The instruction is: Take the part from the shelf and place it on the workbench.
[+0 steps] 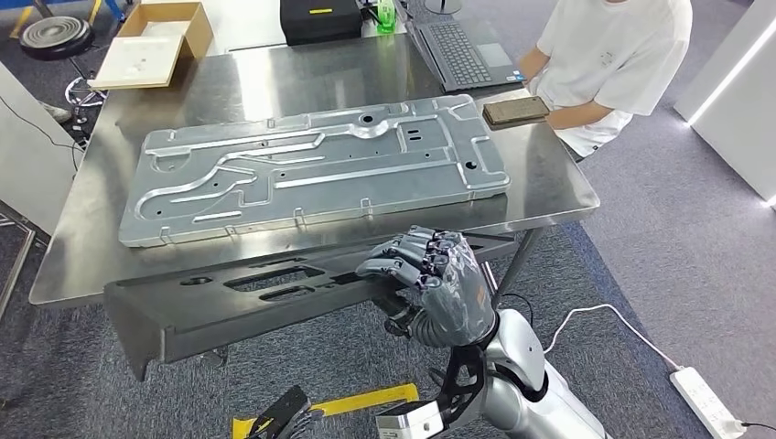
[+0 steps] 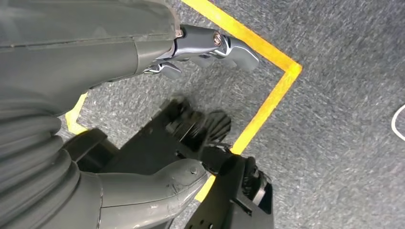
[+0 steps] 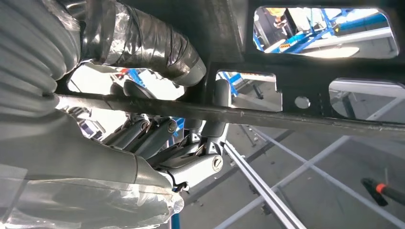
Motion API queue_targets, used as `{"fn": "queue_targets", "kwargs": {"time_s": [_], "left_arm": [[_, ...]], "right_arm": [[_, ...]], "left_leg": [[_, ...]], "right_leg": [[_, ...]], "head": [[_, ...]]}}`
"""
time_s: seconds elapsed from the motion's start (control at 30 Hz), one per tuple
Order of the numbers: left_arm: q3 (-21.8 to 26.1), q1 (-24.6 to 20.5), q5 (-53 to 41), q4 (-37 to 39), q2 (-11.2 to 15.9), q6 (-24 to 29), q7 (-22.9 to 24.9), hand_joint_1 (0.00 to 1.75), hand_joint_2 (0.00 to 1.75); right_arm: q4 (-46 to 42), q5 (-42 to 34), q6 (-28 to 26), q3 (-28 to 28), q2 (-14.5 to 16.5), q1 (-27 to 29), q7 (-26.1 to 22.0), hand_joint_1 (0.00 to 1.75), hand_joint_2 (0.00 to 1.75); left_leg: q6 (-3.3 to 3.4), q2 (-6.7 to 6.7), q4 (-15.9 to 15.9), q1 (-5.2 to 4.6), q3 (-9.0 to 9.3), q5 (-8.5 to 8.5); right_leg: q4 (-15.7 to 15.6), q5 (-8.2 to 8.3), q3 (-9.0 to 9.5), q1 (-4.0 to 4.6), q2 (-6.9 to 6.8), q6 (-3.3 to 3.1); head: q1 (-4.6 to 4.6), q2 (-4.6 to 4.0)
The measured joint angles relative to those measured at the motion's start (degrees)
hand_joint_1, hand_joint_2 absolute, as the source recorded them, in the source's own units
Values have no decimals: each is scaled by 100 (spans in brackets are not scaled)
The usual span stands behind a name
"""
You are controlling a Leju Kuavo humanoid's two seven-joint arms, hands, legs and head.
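Observation:
A long black part (image 1: 238, 293) with slotted cut-outs hangs level along the front edge of the steel workbench (image 1: 549, 192). My right hand (image 1: 435, 274) grips the part near its right end, fingers curled over the top. In the right wrist view the fingers (image 3: 157, 138) wrap around a rail of the black part (image 3: 310, 81), seen from beneath. I cannot tell whether the part touches the bench. My left hand (image 2: 191, 95) hangs over grey carpet with thumb and fingers apart, holding nothing.
A large silver ribbed plate (image 1: 311, 169) covers the middle of the bench. At the back are a cardboard box (image 1: 156, 41), a black case (image 1: 320, 18) and a laptop (image 1: 462, 50). A person (image 1: 613, 55) sits at the far right corner. A power strip (image 1: 705, 402) lies on the floor.

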Motion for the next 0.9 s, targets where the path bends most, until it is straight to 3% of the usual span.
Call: {"fn": "queue_targets", "kwargs": {"time_s": [0.03,0.07,0.17,0.23,0.37,0.43,0.5,0.53,0.57,0.6,0.67,0.7,0.73,0.83,0.9], "left_arm": [[0,11,1,2,1,-1,-1,0,175],[-1,21,2,5,1,-3,-1,0,175],[-1,26,6,18,2,-12,-3,0,175],[-4,19,7,28,1,-26,-8,0,175],[-9,18,4,33,2,-51,-22,0,175],[-10,-3,2,33,2,-57,-25,0,175],[-18,-19,-5,33,-1,-61,-23,0,175],[-23,-18,-7,33,-3,-61,-21,0,175],[-27,-14,-2,33,-4,-60,-17,0,175],[-28,-11,4,33,-4,-55,-14,0,175],[-29,-10,22,34,-8,-33,-14,0,175],[-29,-11,27,34,-11,-19,-20,0,175],[-29,-11,32,35,-14,-4,-28,0,175],[-29,5,36,36,-18,38,-51,0,175],[-29,5,47,35,-18,59,-65,0,175]], "right_arm": [[1,1,6,4,-1,2,1,175,175],[2,3,18,7,-1,3,1,175,175],[3,20,69,16,-1,2,10,175,175],[4,41,90,21,-1,-2,23,175,175],[-1,92,93,32,-4,-2,41,175,175],[-2,99,92,32,-5,-6,44,175,175],[-1,100,93,32,-8,3,49,175,175],[-1,100,93,32,-10,11,54,175,175],[-1,100,93,32,-13,17,61,175,175],[-1,100,91,32,-14,19,68,175,175],[2,100,74,32,-14,22,83,175,175],[4,101,56,30,-14,21,92,175,175],[5,104,34,27,-11,27,106,175,175],[13,40,30,2,5,51,174,175,175],[19,-90,125,-15,24,49,230,175,175]], "left_leg": [[-32,2,117,27,-155,-15],[-56,4,59,51,-224,76],[-75,14,-786,97,-69,770],[-15,24,-1154,63,16,953],[182,9,-1262,30,149,909],[250,7,-1297,32,249,870],[289,6,-1294,14,303,808],[293,4,-1287,4,334,775],[294,2,-1280,-4,374,739],[290,-2,-1272,-9,427,695],[269,-9,-1260,-16,551,602],[250,-12,-1255,-20,587,563],[222,-13,-1255,-23,604,532],[130,-8,-1220,-26,613,478],[77,2,-1009,-14,538,358]], "right_leg": [[4,-45,47,-3,5,7],[10,-96,102,-8,11,18],[27,-260,289,-28,18,81],[22,-330,342,-36,16,149],[194,-380,348,-53,7,273],[705,-552,72,-70,2,301],[1397,-805,-409,-68,3,319],[1582,-848,-596,-69,3,321],[1596,-791,-697,-68,3,315],[1400,-596,-687,-66,2,299],[701,-62,-489,-48,2,247],[384,84,-403,-27,0,222],[203,175,-352,-7,0,198],[93,195,-294,5,11,126],[42,185,-219,-19,9,84]], "head": [[0,0],[0,0],[0,0],[-1,0],[1,0],[2,0],[2,0],[2,0],[2,0],[2,0],[2,0],[5,0],[4,0],[4,0],[3,0]]}}
